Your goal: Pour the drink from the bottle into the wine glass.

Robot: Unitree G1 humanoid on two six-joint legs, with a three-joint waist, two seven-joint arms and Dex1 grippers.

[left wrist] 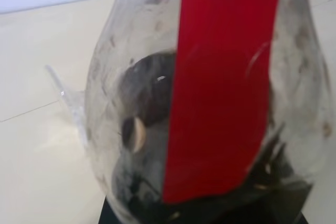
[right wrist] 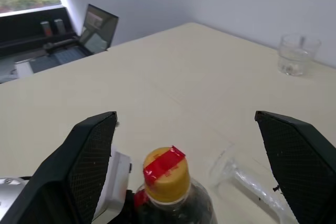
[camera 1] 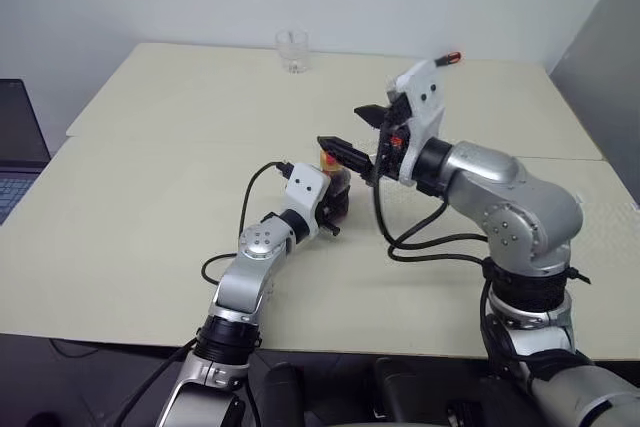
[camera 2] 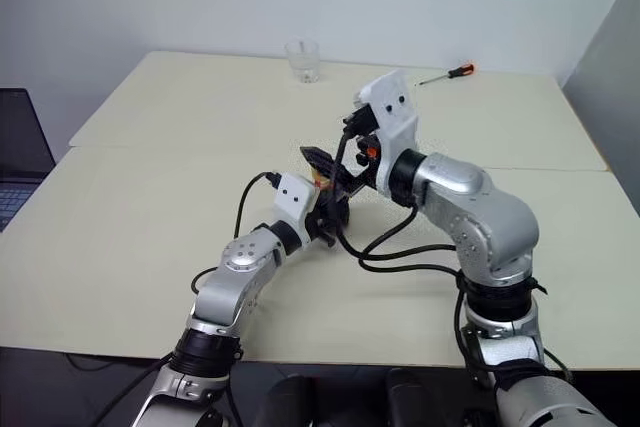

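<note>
Frame centre: left gripper (camera 1: 335, 209) clamped on bottle (right wrist: 170, 192), upright, drink (left wrist: 152, 129) inside. Right gripper (right wrist: 191, 166) spread wide above yellow cap (right wrist: 166, 173). Wine glass (right wrist: 247, 179) lying beside bottle.

left gripper (camera 1: 338, 209) is clamped shut low at centre, forearm angled far-right. right gripper (camera 1: 358, 131) hangs above it, jaws spread wide, pointing left.
</note>
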